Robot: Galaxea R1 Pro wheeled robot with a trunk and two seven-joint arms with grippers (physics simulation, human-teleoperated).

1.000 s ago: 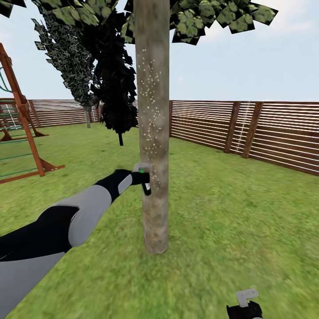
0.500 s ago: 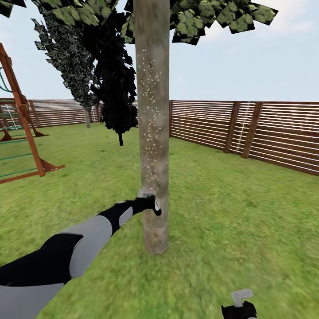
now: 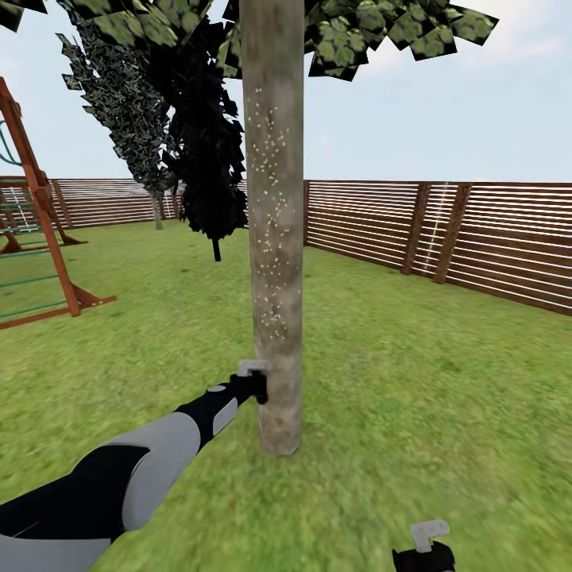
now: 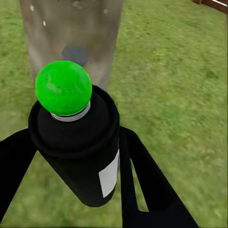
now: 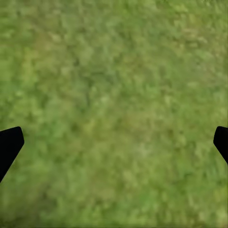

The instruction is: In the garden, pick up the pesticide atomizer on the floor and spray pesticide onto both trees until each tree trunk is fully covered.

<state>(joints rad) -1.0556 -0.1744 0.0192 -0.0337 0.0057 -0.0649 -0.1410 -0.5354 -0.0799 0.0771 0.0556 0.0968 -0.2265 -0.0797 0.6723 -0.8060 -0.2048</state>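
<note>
Left gripper (image 4: pixel 76 156) clamped on small black spray bottle with green top (image 4: pixel 78 142), close beside thick grey-brown speckled trunk (image 3: pixel 274 238); right gripper (image 5: pixel 114 142) spread wide above green grass (image 5: pixel 114 85).

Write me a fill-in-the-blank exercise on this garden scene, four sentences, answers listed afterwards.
1. The left gripper is shut on the black pesticide atomizer, whose round top is coloured ____.
2. The atomizer points at the grey-brown mottled tree trunk, which is dotted with small ____ specks.
3. The right gripper holds nothing and looks down at bare ____.
4. The brown fence behind the trunk is built of ____ slats.

Missing words: green; white; grass; horizontal
</note>
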